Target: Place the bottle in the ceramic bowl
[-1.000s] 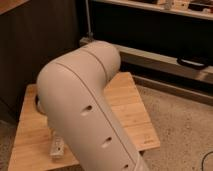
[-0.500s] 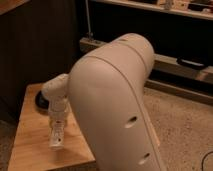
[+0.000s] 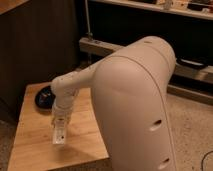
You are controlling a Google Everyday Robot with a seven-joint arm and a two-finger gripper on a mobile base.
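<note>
The black glossy ceramic bowl sits at the back left of the wooden table, partly hidden behind my wrist. My gripper points down over the middle of the table, just right of and in front of the bowl. A slim white bottle shows directly below the gripper, about upright. I cannot tell whether the gripper holds it. My large white upper arm link fills the right half of the view and hides the table's right side.
A dark cabinet wall stands behind the table. A metal shelf rail runs at the back right. Speckled floor lies to the right. The table's front edge is near the bottom of the view.
The big arm link has swung right and closer to the camera, uncovering the wrist, the gripper and the bowl. The gripper and the bottle sit slightly higher in view.
</note>
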